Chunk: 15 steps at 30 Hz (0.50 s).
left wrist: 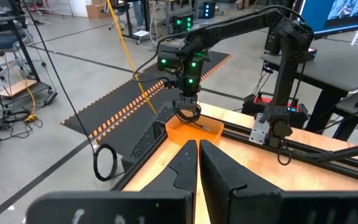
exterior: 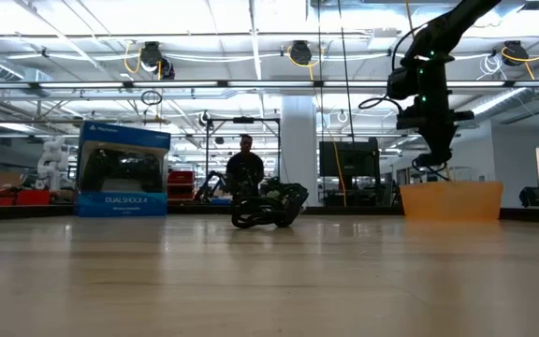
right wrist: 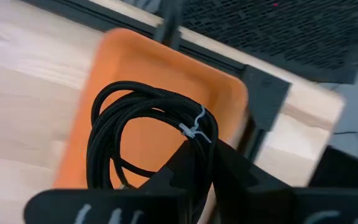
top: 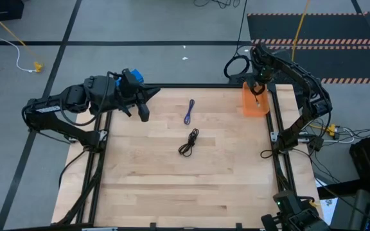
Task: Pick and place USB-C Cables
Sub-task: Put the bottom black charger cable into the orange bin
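Cable (right wrist: pixel 114 134), black and coiled, clenched in right gripper (right wrist: pixel 204 163) right over orange tray (right wrist: pixel 135 59) at far right corner of table (top: pixel 172 186). Still two more out on the wood: purple-blue cable (top: pixel 189 111) near the middle, another black cable (top: pixel 189 142) just beside it, nearer the front. Left gripper (left wrist: pixel 199 163) parked by far left edge, fingers pressed together, holding nothing.

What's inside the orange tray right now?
Over the shallow orange plastic tray hangs a coiled black cable bound with a white tie, pinched by the right hand. Whether the coil touches the tray floor can't be told. The coil and fingers hide part of that floor.
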{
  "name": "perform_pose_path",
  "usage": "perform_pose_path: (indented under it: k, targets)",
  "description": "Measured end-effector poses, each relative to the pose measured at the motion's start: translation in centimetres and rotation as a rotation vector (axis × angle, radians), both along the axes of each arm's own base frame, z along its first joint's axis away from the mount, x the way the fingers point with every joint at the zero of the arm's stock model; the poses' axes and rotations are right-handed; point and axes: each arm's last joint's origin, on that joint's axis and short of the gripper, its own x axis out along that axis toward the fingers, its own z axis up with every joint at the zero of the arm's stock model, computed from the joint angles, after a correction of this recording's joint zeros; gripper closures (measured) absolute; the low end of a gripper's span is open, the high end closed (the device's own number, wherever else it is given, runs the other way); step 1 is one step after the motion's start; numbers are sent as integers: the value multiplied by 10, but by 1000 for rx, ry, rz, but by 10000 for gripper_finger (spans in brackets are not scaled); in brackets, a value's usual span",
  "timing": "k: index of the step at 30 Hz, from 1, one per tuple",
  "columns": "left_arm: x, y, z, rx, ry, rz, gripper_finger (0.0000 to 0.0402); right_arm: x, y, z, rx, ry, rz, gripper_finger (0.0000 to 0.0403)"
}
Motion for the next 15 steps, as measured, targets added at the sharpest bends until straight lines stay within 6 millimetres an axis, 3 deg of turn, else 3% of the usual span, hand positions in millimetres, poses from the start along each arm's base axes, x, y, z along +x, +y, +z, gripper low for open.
perform_pose_path:
  k: [15]
  targets:
    - [-1, 9, 0, 16, 8, 36, 380, 2, -2, -18, -47, 50, 85, 376]
